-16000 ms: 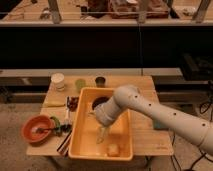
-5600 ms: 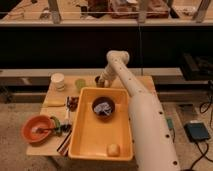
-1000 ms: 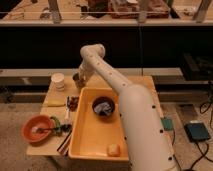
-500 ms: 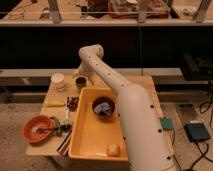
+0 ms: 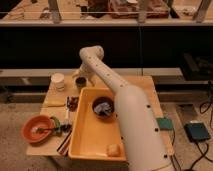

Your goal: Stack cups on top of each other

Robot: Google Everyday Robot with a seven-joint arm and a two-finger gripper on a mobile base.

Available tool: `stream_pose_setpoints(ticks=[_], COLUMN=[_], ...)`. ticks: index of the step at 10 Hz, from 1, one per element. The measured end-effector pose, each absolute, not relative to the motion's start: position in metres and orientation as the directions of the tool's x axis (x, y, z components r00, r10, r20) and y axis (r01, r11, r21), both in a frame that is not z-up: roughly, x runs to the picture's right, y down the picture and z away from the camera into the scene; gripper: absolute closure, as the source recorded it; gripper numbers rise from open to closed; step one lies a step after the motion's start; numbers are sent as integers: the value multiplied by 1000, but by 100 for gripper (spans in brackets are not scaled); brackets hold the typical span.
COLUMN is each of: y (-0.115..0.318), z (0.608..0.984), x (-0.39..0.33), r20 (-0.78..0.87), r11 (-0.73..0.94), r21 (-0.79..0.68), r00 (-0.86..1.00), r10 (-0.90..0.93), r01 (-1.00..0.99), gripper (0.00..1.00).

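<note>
Camera view: the gripper [image 5: 81,76] hangs just over the dark cup [image 5: 80,82] at the table's [image 5: 150,85] far edge, fingers spread (nothing pinched). Left of it stands the pale cup [image 5: 58,81].

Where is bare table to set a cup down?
Bare: far-right table beside the yellow bin. Crowded: left side, around the orange bowl, and the back-left, where the gripper hangs at the dark cup beside the pale cup.

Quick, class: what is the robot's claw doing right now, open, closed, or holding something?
Claw: at the table's far edge, right above the dark cup; open, by the look of it, holding nothing.
</note>
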State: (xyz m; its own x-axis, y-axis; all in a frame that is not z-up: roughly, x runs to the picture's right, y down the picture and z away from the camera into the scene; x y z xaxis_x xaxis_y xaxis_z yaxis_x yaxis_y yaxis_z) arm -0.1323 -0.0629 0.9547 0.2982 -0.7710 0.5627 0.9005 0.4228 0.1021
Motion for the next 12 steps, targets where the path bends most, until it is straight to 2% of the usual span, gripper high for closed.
stream_pose_setpoints(ticks=[2,3,12], y=[-63,-63,-53], z=[957,958,967], x=[-128,-128,-131], r20=[568,571,596], r11=[431,435,444], r21=[97,96,80], r00=[306,309,314], r10=[-764,-760,-739], r01=[897,895,893], gripper=[40,43,43])
